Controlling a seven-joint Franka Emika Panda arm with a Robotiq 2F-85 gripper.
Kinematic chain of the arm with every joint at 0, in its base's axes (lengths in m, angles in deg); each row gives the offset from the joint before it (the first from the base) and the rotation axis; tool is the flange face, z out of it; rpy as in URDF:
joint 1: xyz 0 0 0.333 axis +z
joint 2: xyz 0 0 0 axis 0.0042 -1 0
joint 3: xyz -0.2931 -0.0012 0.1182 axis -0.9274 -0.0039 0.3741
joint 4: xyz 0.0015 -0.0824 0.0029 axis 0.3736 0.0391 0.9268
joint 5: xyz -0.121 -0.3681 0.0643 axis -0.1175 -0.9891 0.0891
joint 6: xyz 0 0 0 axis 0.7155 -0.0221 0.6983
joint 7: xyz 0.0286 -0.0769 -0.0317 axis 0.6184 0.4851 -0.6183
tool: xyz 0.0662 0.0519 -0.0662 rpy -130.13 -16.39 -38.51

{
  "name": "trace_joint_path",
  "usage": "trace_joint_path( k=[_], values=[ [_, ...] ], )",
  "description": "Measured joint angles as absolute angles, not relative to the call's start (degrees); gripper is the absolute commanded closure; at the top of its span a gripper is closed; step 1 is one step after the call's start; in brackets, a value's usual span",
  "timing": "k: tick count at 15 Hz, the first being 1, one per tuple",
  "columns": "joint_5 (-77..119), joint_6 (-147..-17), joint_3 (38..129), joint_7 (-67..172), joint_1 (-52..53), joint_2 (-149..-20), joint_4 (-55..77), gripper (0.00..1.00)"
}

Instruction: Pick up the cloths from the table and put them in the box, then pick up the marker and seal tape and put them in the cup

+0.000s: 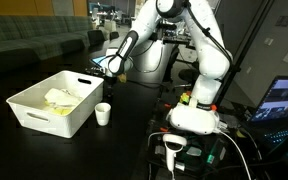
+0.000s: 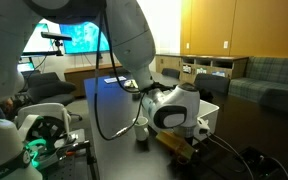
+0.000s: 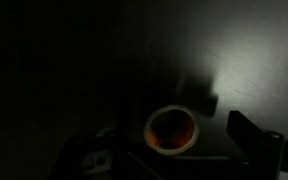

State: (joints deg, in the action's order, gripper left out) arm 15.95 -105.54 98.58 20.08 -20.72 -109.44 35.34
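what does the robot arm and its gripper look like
Smooth, rounded white arm links with dark bands at the joints, on a bulbous white base. The gripper is black and blocky, with dark fingers. A thin black cable loops beside the arm.

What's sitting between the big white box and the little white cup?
Nothing; in an exterior view only bare black table separates the box from the cup.

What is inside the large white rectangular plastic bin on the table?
Inside the white plastic bin lie a pale yellow fabric cloth and a white cloth. They cover its floor, so anything beneath is hidden.
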Motion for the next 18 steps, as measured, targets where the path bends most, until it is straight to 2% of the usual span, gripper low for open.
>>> trace_joint_path(
  k=[2, 4, 6, 7, 9, 10, 11, 12, 14, 18],
  values=[
    [15.95, -105.18, 98.54, 20.06, -20.61, -109.44, 35.20, 0.00],
    [15.95, -104.97, 98.54, 20.06, -20.51, -109.44, 35.06, 0.06],
    [15.95, -104.92, 98.51, 20.05, -20.40, -109.44, 34.97, 0.18],
    [15.95, -104.91, 98.51, 20.05, -20.36, -109.44, 34.93, 0.28],
    [15.95, -104.90, 98.48, 20.06, -20.28, -109.44, 34.80, 0.31],
    [15.95, -104.86, 98.43, 20.05, -20.21, -109.44, 34.72, 0.48],
    [15.95, -104.78, 98.36, 20.06, -20.11, -109.44, 34.65, 0.55],
    [15.95, -104.63, 98.27, 20.06, -20.00, -109.44, 34.57, 0.57],
    [15.95, -104.17, 98.09, 20.06, -19.82, -109.44, 34.37, 0.73],
    [15.95, -103.20, 97.64, 20.08, -19.45, -109.38, 33.96, 0.75]
  ],
)
